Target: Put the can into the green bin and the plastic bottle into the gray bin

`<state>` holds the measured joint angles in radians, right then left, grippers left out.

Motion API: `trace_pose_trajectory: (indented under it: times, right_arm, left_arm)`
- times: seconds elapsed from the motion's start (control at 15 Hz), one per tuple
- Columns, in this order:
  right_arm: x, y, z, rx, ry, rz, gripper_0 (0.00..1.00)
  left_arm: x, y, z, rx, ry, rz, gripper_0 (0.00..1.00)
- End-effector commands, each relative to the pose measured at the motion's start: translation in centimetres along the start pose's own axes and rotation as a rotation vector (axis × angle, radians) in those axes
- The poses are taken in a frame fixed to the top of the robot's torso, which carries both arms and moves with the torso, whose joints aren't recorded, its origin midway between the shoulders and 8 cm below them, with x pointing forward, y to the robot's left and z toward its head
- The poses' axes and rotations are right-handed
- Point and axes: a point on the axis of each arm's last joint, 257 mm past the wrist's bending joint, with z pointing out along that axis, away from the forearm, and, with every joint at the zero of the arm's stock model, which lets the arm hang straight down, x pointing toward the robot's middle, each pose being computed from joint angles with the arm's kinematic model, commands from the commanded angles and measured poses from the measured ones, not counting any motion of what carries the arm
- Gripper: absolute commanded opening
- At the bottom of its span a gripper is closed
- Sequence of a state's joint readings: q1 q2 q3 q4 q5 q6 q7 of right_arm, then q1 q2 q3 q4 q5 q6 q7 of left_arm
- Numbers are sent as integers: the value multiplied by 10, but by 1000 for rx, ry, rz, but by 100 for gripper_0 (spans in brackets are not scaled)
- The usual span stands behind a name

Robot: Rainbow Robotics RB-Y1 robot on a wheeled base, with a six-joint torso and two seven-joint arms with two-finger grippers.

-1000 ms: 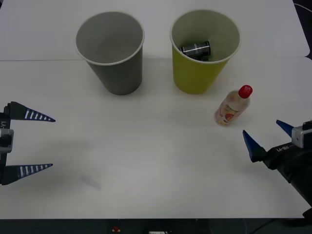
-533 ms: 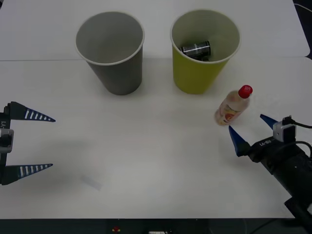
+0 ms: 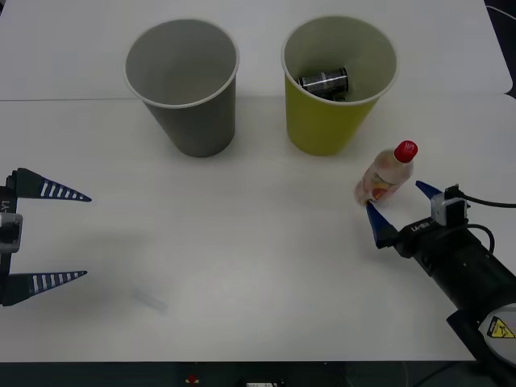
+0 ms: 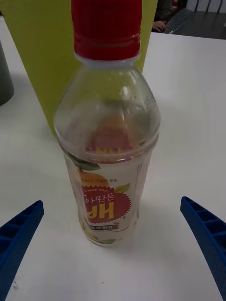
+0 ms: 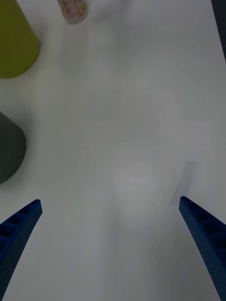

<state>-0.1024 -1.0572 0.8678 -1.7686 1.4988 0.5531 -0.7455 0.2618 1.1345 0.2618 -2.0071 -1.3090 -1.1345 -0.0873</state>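
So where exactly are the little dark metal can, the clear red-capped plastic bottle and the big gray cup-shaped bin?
dark metal can (image 3: 324, 81), front view, its side.
clear red-capped plastic bottle (image 4: 107, 188), right wrist view, its label.
gray cup-shaped bin (image 3: 197, 129), front view, outer wall.

- Plastic bottle (image 3: 387, 175): upright just beside the green bin (image 3: 334, 121), blocking that side.
- Right gripper (image 3: 398, 210): fingers spread, flanking the bottle base (no contact visible).
- Bare table (image 3: 242, 242): open passage toward the gray bin (image 3: 189, 113).

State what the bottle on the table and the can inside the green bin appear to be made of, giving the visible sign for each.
The plastic bottle: seemingly clear glossy plastic, since its printed label shows through the wall, with an opaque red cap. The can: probably metal, given its dark body and shiny silvery end.
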Motion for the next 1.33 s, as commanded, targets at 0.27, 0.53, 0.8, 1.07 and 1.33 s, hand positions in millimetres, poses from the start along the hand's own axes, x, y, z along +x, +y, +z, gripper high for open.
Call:
trace_pose_trajectory:
  times: [0.27, 0.53, 0.8, 1.07, 1.33]
  right_arm:
    - [-3, -2, 28, 16, -27, -19, 100]
    - [-7, -6, 46, 35, -44, -26, 100]
    - [-12, -5, 56, 38, -57, -31, 100]
    - [-14, -3, 58, 33, -62, -38, 69]
    - [-14, -2, 57, 30, -62, -40, 0]
  left_arm:
    - [0, 0, 0, 0, 0, 0, 100]
    - [0, 0, 0, 0, 0, 0, 100]
    - [0, 0, 0, 0, 0, 0, 100]
    - [0, 0, 0, 0, 0, 0, 100]
    - [0, 0, 0, 0, 0, 0, 100]
